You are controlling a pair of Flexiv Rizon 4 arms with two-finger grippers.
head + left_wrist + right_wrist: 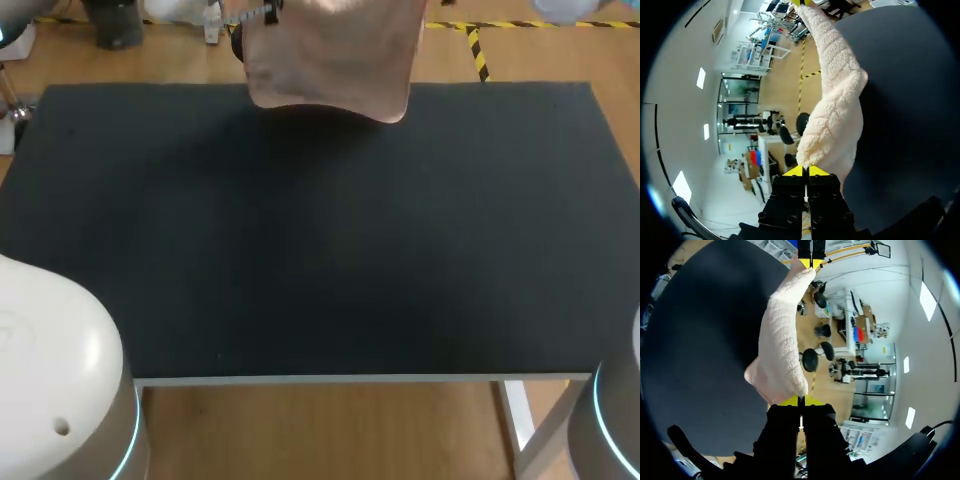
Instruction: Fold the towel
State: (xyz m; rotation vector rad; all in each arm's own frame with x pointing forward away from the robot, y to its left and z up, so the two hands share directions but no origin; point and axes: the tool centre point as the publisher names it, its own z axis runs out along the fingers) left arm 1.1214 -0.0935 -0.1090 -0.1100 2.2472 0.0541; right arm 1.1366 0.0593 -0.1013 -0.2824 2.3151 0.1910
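A fluffy pinkish-beige towel (330, 55) hangs in the air over the far edge of the black table (320, 250), its lower hem just above the tabletop. Seen from the left wrist, my left gripper (806, 171) is shut on one upper corner of the towel (835, 115), which stretches away to my right arm's yellow tips (799, 2). From the right wrist, my right gripper (801, 401) is shut on the other upper corner of the towel (780, 350), with my left gripper (811, 260) at its far end. Neither gripper's tips show in the head view.
The table's dark surface spreads wide in front of the hanging towel. My arms' white bases stand at the near left corner (50, 370) and the near right corner (612, 420).
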